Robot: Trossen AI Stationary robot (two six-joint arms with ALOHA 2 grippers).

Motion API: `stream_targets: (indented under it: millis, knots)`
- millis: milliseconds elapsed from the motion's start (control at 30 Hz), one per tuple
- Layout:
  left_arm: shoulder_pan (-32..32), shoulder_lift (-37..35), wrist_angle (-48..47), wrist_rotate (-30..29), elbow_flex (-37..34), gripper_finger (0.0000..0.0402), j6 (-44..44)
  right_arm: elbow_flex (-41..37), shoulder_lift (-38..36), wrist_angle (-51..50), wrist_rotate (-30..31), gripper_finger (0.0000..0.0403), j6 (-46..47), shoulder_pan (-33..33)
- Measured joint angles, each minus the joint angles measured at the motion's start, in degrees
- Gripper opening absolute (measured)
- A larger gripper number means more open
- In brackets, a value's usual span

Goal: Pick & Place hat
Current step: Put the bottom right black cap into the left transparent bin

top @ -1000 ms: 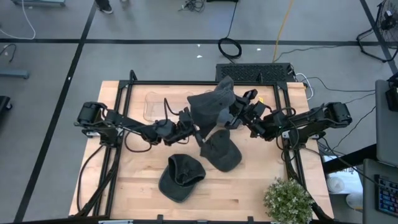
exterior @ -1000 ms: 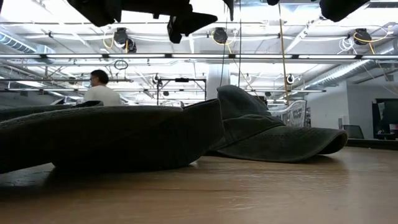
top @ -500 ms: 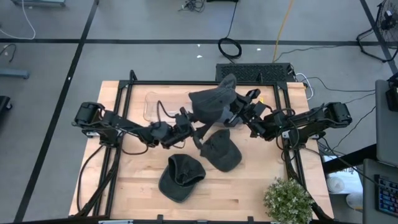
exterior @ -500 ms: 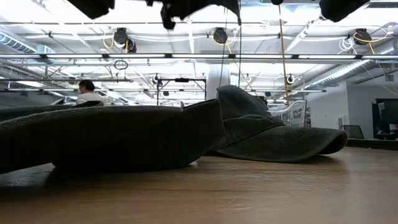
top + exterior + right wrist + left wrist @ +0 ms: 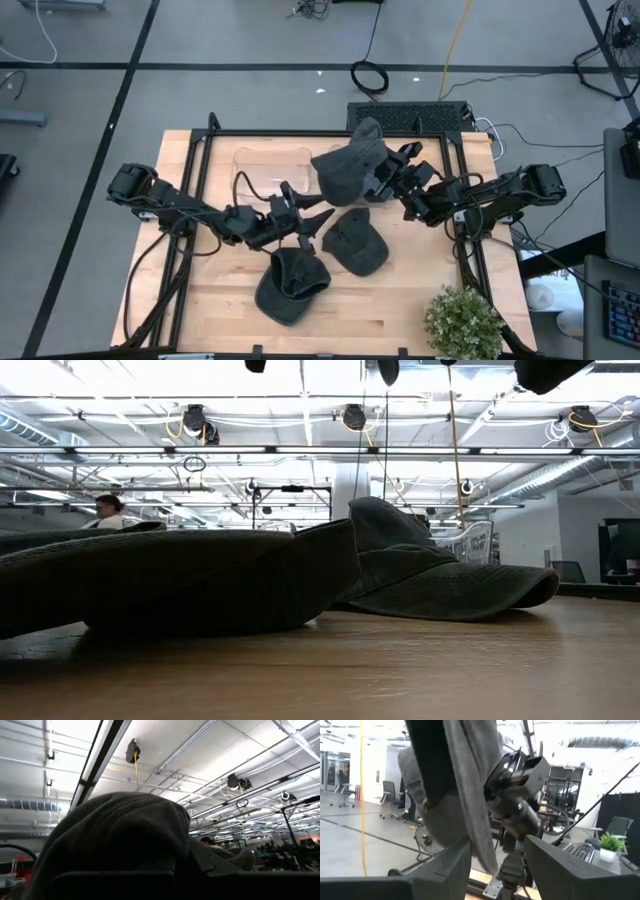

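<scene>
Hat [image 5: 348,172], dark grey and floppy, hangs above the far middle of the worktop [image 5: 400,300], pinched in the right pincer [image 5: 380,178], whose fingers are clamped onto its cloth. It looks light and limp: the crown sags and the brim droops, so it should fold and swing rather than keep shape. A hold on the thicker brim seam would likely steady it best.

Left pincer [image 5: 312,222] sits just near-left of it, fingers spread and holding nothing, above a second hat [image 5: 291,285] lying on the near part. A third hat [image 5: 356,243] lies near-right of middle, just below the hanging one.

A clear tray [image 5: 262,165] rests at the far left, uncovered. A potted plant [image 5: 462,322] crowds the near right corner. Bare wood right of the two lying hats gives the most free room; the frame rails [image 5: 192,170] hem both sides.
</scene>
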Motion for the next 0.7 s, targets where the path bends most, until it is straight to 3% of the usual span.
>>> stream_targets:
  millis: [467,600,700]
  knots:
    - [2.11,0.61,-4.27,-2.54,0.00,0.0256,3.48,0.00,0.02,-2.00,-4.19,0.0000,2.20,1.21]
    - [3.61,0.61,-4.45,-2.35,0.00,0.0248,1.96,0.00,0.02,-2.89,-4.18,0.0000,1.56,1.57]
    - [4.53,0.61,-5.33,-1.48,0.00,0.0219,0.53,0.00,0.02,-3.83,-4.18,0.0000,1.55,1.55]
